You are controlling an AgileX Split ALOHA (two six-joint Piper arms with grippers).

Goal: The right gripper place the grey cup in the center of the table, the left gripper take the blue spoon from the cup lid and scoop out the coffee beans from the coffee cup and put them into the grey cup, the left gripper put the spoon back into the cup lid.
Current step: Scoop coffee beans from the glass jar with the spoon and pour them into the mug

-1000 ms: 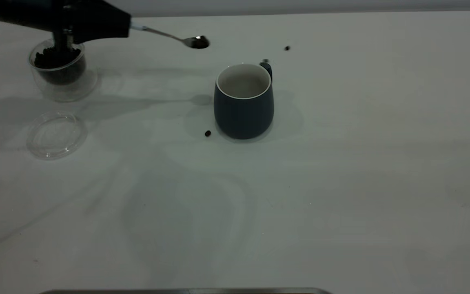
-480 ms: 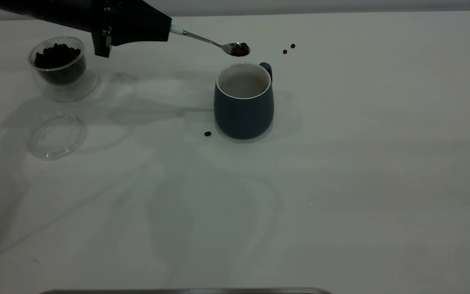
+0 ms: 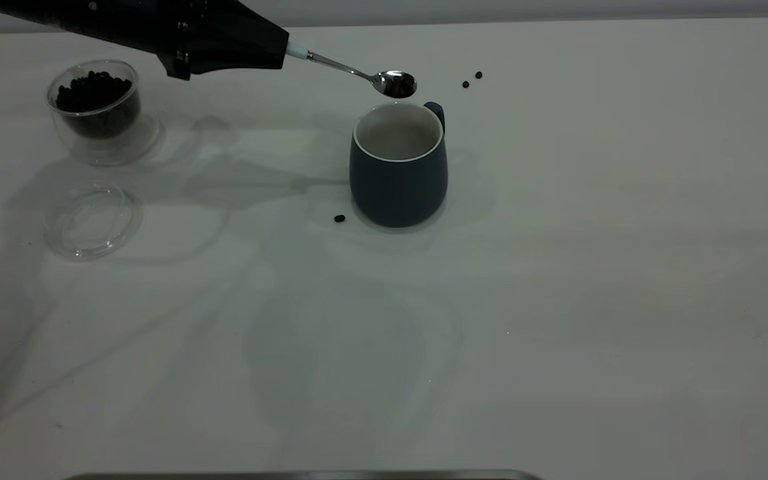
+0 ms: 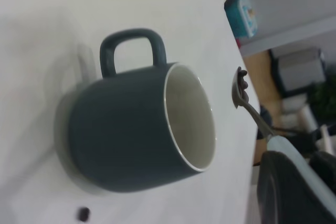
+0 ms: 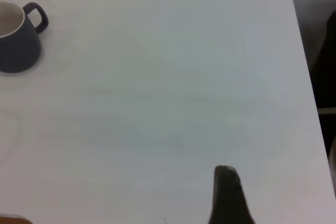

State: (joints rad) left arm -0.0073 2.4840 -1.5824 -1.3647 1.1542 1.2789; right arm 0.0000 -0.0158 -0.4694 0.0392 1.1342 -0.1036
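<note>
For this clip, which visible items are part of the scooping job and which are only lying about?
In the job:
- left gripper, holding the blue spoon
- coffee beans in the coffee cup
- grey cup
- cup lid
- table

Lying about:
- loose bean beside the grey cup
- two stray beans behind it

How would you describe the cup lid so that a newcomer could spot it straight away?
On the white table, look to the side where the coffee cup of beans stands. Just in front of it lies the cup lid, a flat, clear disc with a raised rim and nothing in it.
</note>
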